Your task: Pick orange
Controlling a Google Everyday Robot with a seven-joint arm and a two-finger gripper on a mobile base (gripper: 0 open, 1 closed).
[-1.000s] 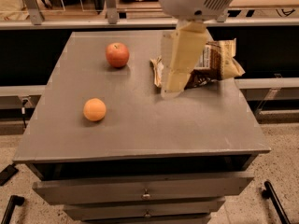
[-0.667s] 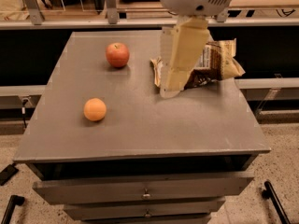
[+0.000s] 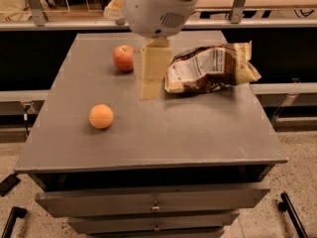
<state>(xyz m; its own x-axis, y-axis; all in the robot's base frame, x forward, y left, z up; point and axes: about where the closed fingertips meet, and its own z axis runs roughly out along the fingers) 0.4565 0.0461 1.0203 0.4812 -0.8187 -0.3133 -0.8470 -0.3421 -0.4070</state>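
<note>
The orange [image 3: 101, 116] is a small round light-orange fruit lying on the grey cabinet top [image 3: 148, 138] at the front left. My gripper [image 3: 150, 89] hangs from the white arm head at the top middle, pointing down over the middle of the top. It is to the right of the orange and a little further back, apart from it. Nothing shows in its grasp.
A red apple [image 3: 123, 58] sits at the back left, just left of the gripper. A crumpled brown and cream snack bag [image 3: 210, 68] lies to the gripper's right. Drawers front the cabinet below. A railing runs along the back.
The arm has swung left: the gripper has moved off the snack bag towards the middle of the top, closer to the apple and the orange. The bag now shows in full.
</note>
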